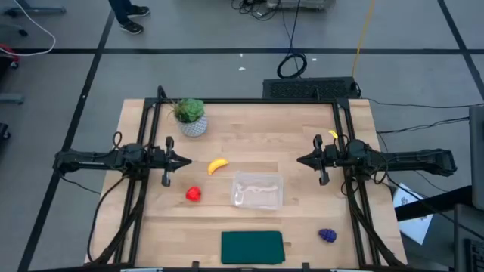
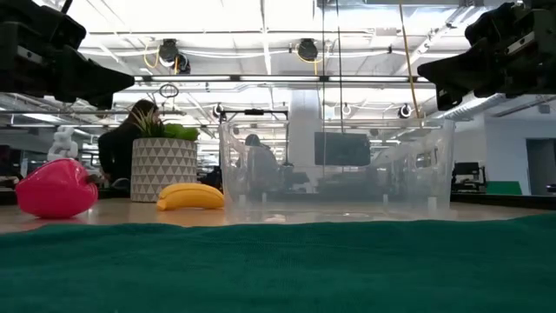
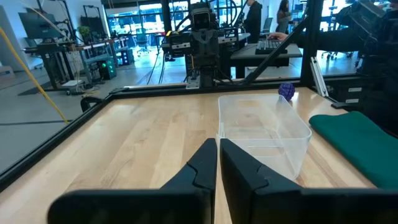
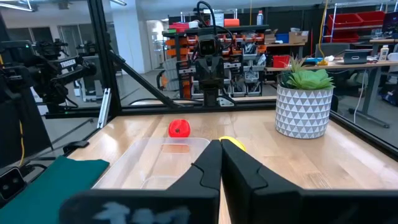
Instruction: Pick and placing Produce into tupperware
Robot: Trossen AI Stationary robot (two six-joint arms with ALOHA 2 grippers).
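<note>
Tupperware (image 1: 257, 189) sits empty at centre frame; banana (image 1: 218, 165) and red fruit (image 1: 193, 194) lie to its left, grape bunch (image 1: 327, 236) at lower right. Left gripper (image 1: 184, 161) and right gripper (image 1: 302, 160) hover closed, holding nothing.

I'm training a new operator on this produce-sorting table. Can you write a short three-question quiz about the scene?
1. True or false: the tupperware already holds a piece of produce.
2. Which fruit lies nearest the left gripper? A banana B grape bunch C neither
3. Fill in: both the left gripper and the right gripper are ____.

Key: 1 false; 2 A; 3 shut.
</note>
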